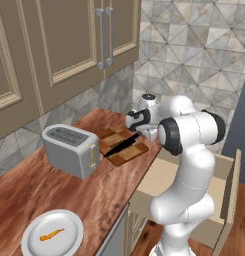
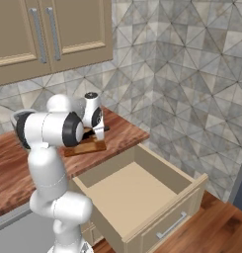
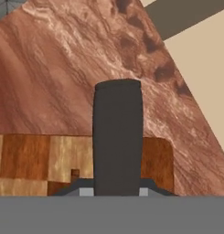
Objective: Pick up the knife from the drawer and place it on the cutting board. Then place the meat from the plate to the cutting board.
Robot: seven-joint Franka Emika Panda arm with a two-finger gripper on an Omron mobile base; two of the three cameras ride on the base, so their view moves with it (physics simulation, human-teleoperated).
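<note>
With the drawer (image 2: 142, 197) standing open, the gripper (image 1: 140, 131), its jaws pinched narrowly on the knife (image 1: 122, 145), holds the black blade slanted over the cutting board (image 1: 129, 154), not yet released, while the meat (image 1: 50, 234) waits on the plate (image 1: 69, 220).

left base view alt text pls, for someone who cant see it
A white robot arm's gripper holds a black knife over a checkered cutting board on a wooden counter, beside a toaster. A white plate with an orange meat strip sits nearer.
</note>
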